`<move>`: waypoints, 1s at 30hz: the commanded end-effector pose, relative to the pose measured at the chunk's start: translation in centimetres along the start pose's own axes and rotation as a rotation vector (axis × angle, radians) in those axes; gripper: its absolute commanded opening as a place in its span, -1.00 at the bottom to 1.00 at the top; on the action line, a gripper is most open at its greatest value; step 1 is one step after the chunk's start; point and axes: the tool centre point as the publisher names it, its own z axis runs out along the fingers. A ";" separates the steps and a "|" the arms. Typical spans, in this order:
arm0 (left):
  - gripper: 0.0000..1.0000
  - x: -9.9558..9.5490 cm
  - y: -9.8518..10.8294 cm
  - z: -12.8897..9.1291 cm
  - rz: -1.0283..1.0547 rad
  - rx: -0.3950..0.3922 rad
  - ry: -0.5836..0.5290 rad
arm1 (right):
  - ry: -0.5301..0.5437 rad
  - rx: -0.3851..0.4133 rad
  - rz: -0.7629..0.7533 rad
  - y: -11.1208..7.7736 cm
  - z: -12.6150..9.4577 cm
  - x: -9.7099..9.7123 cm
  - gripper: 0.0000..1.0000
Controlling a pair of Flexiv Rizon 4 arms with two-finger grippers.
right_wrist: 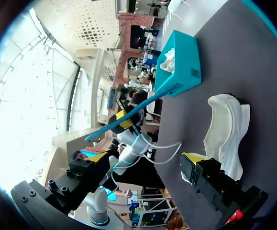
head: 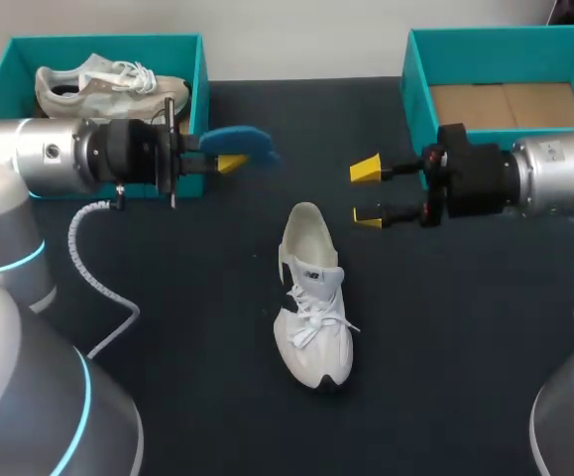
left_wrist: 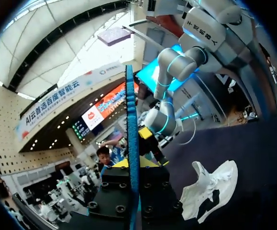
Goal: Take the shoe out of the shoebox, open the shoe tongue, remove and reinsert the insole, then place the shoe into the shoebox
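Note:
A white shoe (head: 311, 297) lies on the dark table, toe toward the front edge, with its tongue pulled up. Above the table, left of the shoe's heel, my left gripper (head: 229, 162) is shut on a blue insole (head: 239, 142). In the left wrist view the insole (left_wrist: 132, 139) stands edge-on between the fingers, and the shoe (left_wrist: 210, 189) lies off to one side. My right gripper (head: 368, 192) hangs open and empty to the right of the heel. In the right wrist view the shoe (right_wrist: 227, 134) lies beside the right gripper (right_wrist: 145, 160), with the insole (right_wrist: 124, 120) ahead.
A teal shoebox (head: 195, 59) at the back left holds a second pale shoe (head: 108, 84). Another teal shoebox (head: 415, 79) stands at the back right, its cardboard floor bare. A white coiled cable (head: 93, 268) hangs from my left arm.

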 end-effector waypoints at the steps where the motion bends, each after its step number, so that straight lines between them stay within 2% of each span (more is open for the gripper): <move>1: -1.00 0.1 0.5 0.2 0.596 -0.065 0.035 | -0.003 -0.002 0.001 0.0 0.2 0.0 1.00; 9: -1.00 0.3 0.9 0.4 0.807 -0.088 0.042 | -0.003 -0.002 0.001 0.0 0.2 0.0 1.00; 23: -1.00 0.7 1.9 0.7 0.769 -0.113 0.043 | -0.003 -0.002 0.001 0.0 0.2 0.0 1.00; 30: -1.00 1.2 3.0 1.3 0.773 -0.121 0.049 | -0.009 0.007 -0.005 0.3 1.9 0.3 1.00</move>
